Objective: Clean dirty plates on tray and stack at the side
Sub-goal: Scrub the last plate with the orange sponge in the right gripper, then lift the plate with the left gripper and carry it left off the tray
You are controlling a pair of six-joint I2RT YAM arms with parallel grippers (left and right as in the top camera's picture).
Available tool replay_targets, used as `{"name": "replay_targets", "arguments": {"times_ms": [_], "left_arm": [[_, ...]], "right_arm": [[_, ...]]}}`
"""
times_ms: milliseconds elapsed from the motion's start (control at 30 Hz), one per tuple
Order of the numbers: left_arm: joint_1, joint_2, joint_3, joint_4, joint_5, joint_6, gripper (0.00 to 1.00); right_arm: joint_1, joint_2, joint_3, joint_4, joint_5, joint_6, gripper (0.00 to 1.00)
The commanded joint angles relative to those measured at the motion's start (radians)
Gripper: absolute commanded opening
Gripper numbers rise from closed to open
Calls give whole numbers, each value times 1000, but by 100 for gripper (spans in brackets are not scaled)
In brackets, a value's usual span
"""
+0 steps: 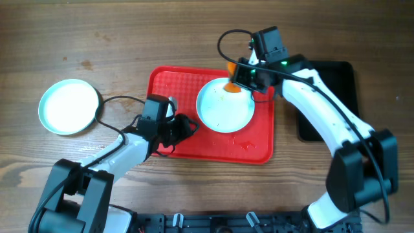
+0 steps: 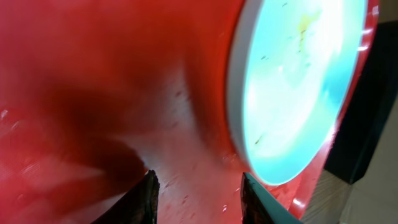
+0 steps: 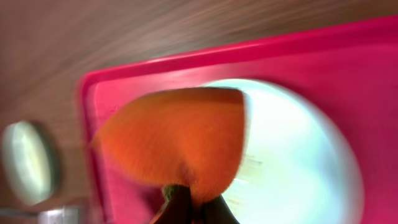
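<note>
Wooden table (image 1: 129,39), red tray (image 1: 168,84) in the middle. Smeared plate (image 1: 223,111) on the tray's right half, left plate (image 1: 69,106) out on the wood. Right gripper (image 3: 189,208) pinches an orange sponge (image 1: 231,87) at the smeared plate's far rim. Left gripper (image 2: 199,186) is part open and empty beside it.

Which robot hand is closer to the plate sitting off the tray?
Left. The left gripper is over the tray, right of that plate; the right gripper is farther right, holding a sponge at the other plate.
</note>
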Motion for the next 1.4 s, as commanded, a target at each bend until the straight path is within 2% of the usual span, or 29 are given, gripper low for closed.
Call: {"name": "replay_targets", "arguments": {"times_ms": [0,67,167,267,367,433,500,533,567,633,667,700,733,833,900,1033,1167,1200,1267,1367], "left_arm": [[-2,5,0,74,12,-30,45],[-2,14,0,133,11,-65,45],[-2,84,1,163,-11,-182,31],[-3,185,1,217,-15,-281,23],[-9,208,3,269,-23,-330,28],[-11,208,7,275,-43,-374,24],[-18,208,9,332,-18,-397,27],[-28,208,9,359,-14,-431,25],[-43,208,10,374,-15,-474,18],[-70,208,10,417,-15,-492,21],[-79,208,10,422,-16,-497,21],[-91,208,10,417,-19,-522,12],[-98,208,10,412,-24,-559,10],[-109,208,10,375,-76,-638,13],[-109,208,10,346,-90,-650,13],[-109,208,10,272,-131,-728,4],[-109,208,10,272,-143,-727,11],[-109,208,10,266,-152,-727,4],[-109,208,10,251,-166,-723,4],[-109,208,10,249,-169,-600,4]], "right_arm": [[0,-38,11,-105,241,-81,4],[0,-37,10,-158,269,-109,4],[0,-37,10,-169,268,-121,4],[0,-37,10,-185,264,-124,4],[0,-37,10,-202,245,-124,4],[1,-37,7,-209,216,-107,4],[11,-28,-19,-201,208,-56,4],[17,-16,-34,-192,204,-40,4],[26,5,-37,-184,190,-42,4],[41,28,-37,-174,182,-42,4],[46,37,-37,-171,182,-42,4],[49,40,-37,-171,182,-42,5],[50,40,-37,-168,182,-43,4],[50,40,-37,-167,181,-43,4],[50,40,-37,-167,171,-63,4],[50,40,-37,-167,166,-68,4],[50,40,-37,-173,165,-69,4],[50,40,-37,-173,163,-69,4],[50,40,-37,-178,163,-69,4],[50,40,-37,-184,159,-87,4]]}}
